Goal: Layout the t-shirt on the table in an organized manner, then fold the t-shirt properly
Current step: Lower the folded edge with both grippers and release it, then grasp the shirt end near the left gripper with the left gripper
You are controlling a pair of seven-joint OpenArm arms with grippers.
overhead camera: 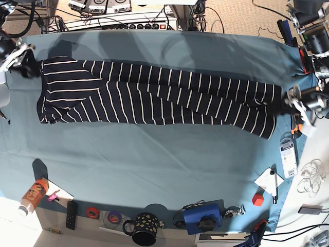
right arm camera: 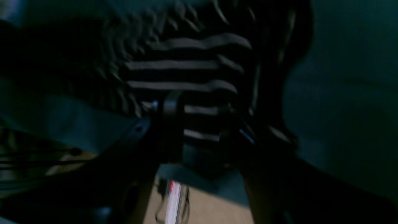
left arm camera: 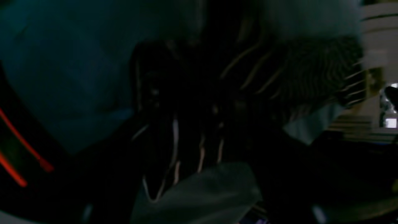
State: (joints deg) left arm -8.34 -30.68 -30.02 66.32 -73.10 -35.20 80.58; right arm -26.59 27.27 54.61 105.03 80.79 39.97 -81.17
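Observation:
The t-shirt (overhead camera: 154,95), dark navy with thin white stripes, lies stretched lengthwise across the far half of the teal table (overhead camera: 154,164). My right gripper (overhead camera: 28,64) is above the table near its end at the base view's left. In the right wrist view the gripper (right arm camera: 199,124) is part open above striped fabric (right arm camera: 186,65). My left gripper (overhead camera: 288,103) is part open over the other end at the base view's right. The left wrist view is dark and blurred. There the gripper (left arm camera: 186,124) hovers above bunched striped fabric (left arm camera: 311,71) over the table (left arm camera: 62,62).
Along the near edge stand an orange can (overhead camera: 33,193), a remote (overhead camera: 72,214), tape rolls (overhead camera: 92,212), a spotted mug (overhead camera: 145,226) and a blue box (overhead camera: 202,217). A red cube (overhead camera: 258,198) and a packet (overhead camera: 288,154) lie at the right. A power strip (overhead camera: 144,25) sits behind.

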